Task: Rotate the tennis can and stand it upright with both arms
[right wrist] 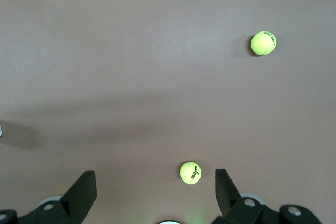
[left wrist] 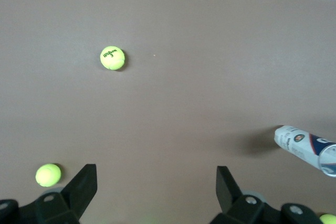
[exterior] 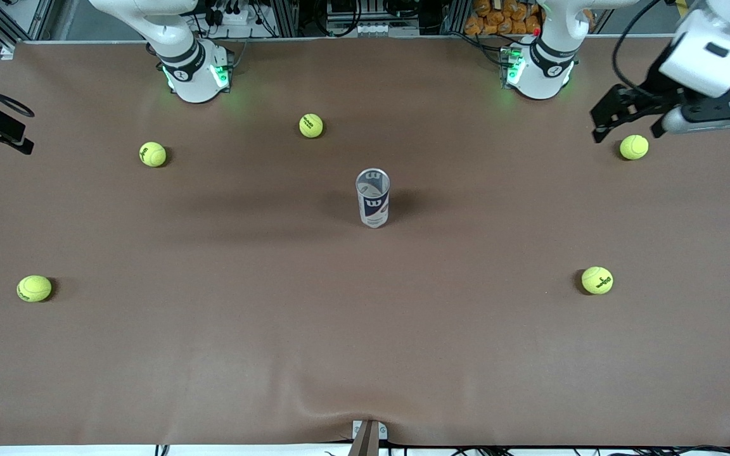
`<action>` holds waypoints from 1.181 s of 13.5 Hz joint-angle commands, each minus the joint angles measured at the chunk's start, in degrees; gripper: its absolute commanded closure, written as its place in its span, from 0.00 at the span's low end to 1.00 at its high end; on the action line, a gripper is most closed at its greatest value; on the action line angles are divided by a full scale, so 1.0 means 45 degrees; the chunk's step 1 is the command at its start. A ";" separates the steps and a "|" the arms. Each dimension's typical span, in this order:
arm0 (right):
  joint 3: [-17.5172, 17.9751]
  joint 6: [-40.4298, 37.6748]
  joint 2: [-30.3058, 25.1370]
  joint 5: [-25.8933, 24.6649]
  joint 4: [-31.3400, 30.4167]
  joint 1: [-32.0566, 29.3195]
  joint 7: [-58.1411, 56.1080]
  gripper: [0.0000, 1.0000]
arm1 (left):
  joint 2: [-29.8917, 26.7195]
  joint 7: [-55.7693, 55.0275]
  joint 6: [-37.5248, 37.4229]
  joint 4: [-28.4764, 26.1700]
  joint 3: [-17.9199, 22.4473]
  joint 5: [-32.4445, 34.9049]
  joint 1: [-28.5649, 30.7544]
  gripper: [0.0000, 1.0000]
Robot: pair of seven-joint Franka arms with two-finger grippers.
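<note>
Upright tennis can alone mid-bench, open brown surface all round it. Five tennis balls scattered well apart; nearest ball farther from camera, toward right arm's end.

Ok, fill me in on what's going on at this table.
Nothing is being handled right now. The tennis can stands upright mid-table, open end up, untouched. The left gripper hangs open over a tennis ball at the left arm's end of the table. The right gripper is also open and empty, above bare table with a ball below it. Other balls lie scattered about. The can looks already uprighted.
</note>
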 commanded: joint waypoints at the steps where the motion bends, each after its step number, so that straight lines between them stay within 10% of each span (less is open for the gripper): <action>1: -0.0029 -0.0094 -0.0129 0.0215 0.0017 0.0031 -0.0046 0.00 | -0.0010 0.1456 0.0345 -0.0106 0.1075 -0.0204 0.0025 0.00; 16: -0.0029 -0.0094 -0.0129 0.0196 0.0017 0.0070 -0.0065 0.00 | 0.0419 0.3270 0.0345 0.0344 0.2306 0.0054 -0.0033 0.00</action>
